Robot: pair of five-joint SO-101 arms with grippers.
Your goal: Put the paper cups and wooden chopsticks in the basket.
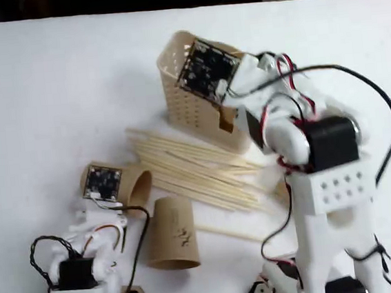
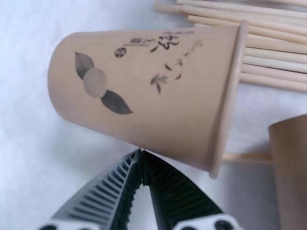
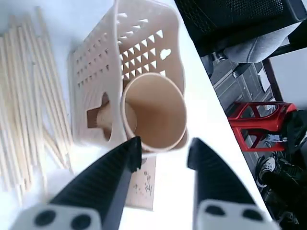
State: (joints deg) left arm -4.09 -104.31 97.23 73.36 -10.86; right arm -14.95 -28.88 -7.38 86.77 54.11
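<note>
Left gripper (image 2: 141,154), shut and empty, tips just beside fallen cup (image 2: 144,91) lying left-right, mouth right. Right gripper (image 3: 164,143), open and empty, hangs over basket (image 3: 96,67), farther off.

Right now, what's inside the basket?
One paper cup sits in the basket, its mouth facing the open right gripper. The cup covers the basket floor, so anything beneath it is hidden.

I find no text that I can read. The paper cup (image 2: 144,91) lying on its side carries a few dark brush-style characters near its rim, beside a leaf motif, all illegible. The second cup (image 1: 173,235) shows only a small dark mark.
</note>
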